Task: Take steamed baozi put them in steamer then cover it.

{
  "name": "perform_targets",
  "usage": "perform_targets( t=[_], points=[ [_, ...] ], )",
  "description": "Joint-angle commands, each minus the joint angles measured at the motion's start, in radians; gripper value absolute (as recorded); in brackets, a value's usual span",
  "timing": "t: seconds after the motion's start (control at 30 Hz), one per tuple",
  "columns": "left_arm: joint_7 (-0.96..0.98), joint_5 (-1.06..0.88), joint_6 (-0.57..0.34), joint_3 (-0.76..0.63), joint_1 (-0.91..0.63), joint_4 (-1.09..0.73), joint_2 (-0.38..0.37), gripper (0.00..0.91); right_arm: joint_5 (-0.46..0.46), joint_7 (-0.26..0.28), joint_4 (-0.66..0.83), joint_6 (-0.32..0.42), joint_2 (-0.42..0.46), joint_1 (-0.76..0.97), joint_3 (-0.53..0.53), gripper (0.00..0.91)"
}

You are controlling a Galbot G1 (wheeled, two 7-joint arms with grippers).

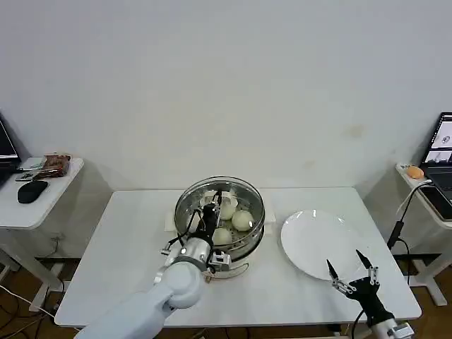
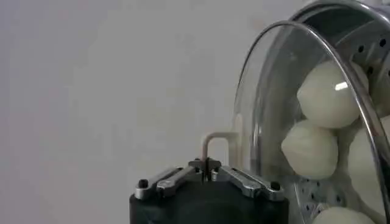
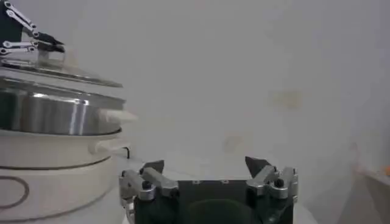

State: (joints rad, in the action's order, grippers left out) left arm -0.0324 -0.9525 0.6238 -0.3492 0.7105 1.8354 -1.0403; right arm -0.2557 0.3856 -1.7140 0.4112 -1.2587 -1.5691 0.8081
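The steamer stands mid-table on its white pot base. The glass cover lies over it. Through the glass I see several pale steamed baozi on the perforated floor, close up in the left wrist view as baozi. My left gripper is over the cover's middle, shut on its whitish bar handle. I cannot tell whether the cover's rim is fully seated. My right gripper hovers open and holds nothing at the near edge of the white plate.
The plate is bare and lies right of the steamer. A side table on the left holds a black mouse and a snack packet. On the right, another side table carries a laptop, with cables hanging beside it.
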Motion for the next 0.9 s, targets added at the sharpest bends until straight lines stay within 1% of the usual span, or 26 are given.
perform_targets(
  t=[0.03,0.37,0.9],
  points=[
    [-0.023,-0.02,0.001,0.0,-0.007,-0.008,-0.015,0.0,0.002,0.0,0.003,-0.001,-0.003,0.002,-0.001,0.907],
    [-0.033,-0.037,0.001,0.012,0.003,-0.026,-0.04,0.0,0.004,0.001,0.005,-0.001,-0.004,0.003,-0.002,0.907],
    [-0.033,-0.048,0.0,0.025,0.024,-0.029,-0.042,0.0,0.009,0.001,0.014,0.004,-0.005,0.006,-0.003,0.907]
  ],
)
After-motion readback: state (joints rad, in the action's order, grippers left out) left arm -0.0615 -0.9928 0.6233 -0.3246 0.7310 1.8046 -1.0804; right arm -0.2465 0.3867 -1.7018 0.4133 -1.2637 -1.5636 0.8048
